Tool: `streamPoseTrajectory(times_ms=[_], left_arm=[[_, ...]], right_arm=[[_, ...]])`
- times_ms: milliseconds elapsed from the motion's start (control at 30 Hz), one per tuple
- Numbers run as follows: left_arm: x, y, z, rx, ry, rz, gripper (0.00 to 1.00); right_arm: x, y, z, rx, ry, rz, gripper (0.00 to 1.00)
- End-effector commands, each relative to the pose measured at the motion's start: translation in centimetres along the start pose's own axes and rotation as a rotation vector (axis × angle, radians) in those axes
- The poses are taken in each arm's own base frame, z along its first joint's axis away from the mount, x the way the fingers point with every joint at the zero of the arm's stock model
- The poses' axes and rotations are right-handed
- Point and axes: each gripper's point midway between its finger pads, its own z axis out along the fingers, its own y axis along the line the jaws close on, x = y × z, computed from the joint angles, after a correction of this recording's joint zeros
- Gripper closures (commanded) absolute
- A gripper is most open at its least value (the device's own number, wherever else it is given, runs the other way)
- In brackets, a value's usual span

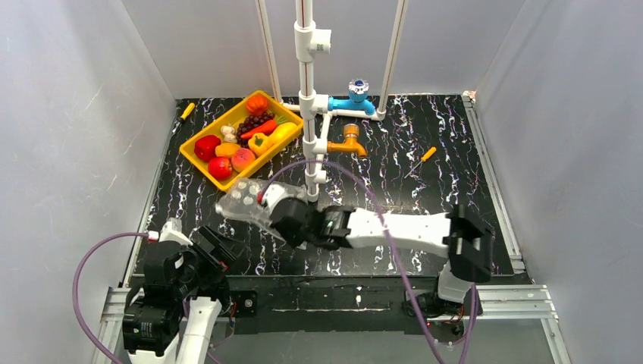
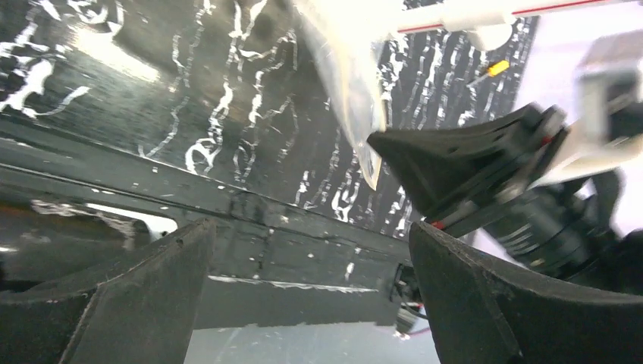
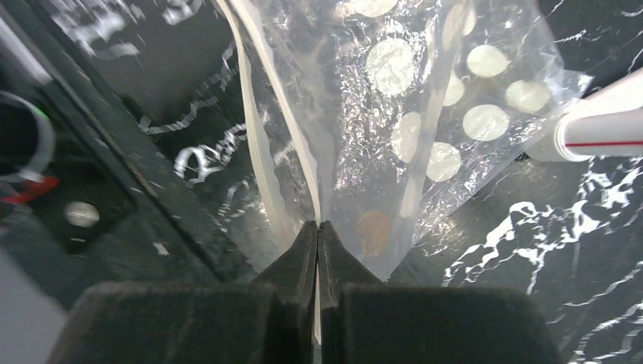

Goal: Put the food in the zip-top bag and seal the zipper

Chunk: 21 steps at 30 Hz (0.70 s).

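Observation:
The food (image 1: 243,140), glossy toy fruits and vegetables, lies in a yellow tray (image 1: 218,121) at the back left. The clear zip-top bag (image 1: 244,199) with white dots sits lifted near the table's middle. My right gripper (image 1: 270,206) reaches in from the right and is shut on its edge. In the right wrist view the right gripper (image 3: 318,227) pinches one lip of the bag (image 3: 409,114) beside the pale zipper (image 3: 261,144) strip. My left gripper (image 1: 220,246) stands open at the near left. In the left wrist view the left gripper (image 2: 311,288) holds nothing, and the bag (image 2: 349,83) hangs ahead.
A white pipe stand (image 1: 307,98) rises behind the bag, carrying a blue tap (image 1: 356,95) and an orange tap (image 1: 349,140). Yellow-handled screwdrivers lie at the right (image 1: 428,155) and back left (image 1: 186,111). Grey walls enclose the black marbled table (image 1: 425,189).

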Motion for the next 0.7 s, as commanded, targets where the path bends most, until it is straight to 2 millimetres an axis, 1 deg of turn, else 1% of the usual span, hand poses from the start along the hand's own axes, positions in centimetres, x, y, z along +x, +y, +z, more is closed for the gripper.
streamPoseTrajectory(times_ms=[0,67,133,167,233,400,533,600,667], left_arm=[[0.9,-2.9,0.2,0.121,0.099,-0.062,0.01],[1.3,-3.6,0.4,0.151,0.137,-0.077,0.01],[1.4,-3.9,0.7,0.162,0.155,-0.076,0.01],[1.5,-3.8,0.8,0.158,0.159,-0.072,0.03],[1.6,-3.2,1.2,0.129,0.169,-0.066,0.1],[1.7,-2.7,2.7,0.085,0.218,-0.035,0.2],[1.0,-2.2,3.8,0.041,0.228,0.034,0.31],[0.7,-2.5,4.3,0.049,0.234,0.058,0.32],[0.6,-2.9,4.7,0.07,0.247,0.066,0.28]], right_arm=[[-2.5,2.3,-3.8,-0.207,0.011,0.321,0.99],[-3.1,2.8,-4.7,-0.232,0.016,0.361,0.99],[-3.7,3.0,-5.2,-0.241,0.016,0.382,0.99],[-4.1,3.0,-5.5,-0.245,0.009,0.386,0.99],[-4.6,3.2,-5.6,-0.254,-0.001,0.395,0.99],[-5.5,3.7,-5.5,-0.26,-0.003,0.394,0.99],[-6.2,3.8,-5.8,-0.268,-0.018,0.394,0.99],[-6.4,4.0,-5.8,-0.271,-0.021,0.39,0.99],[-6.4,4.3,-5.7,-0.281,-0.016,0.389,0.99]])
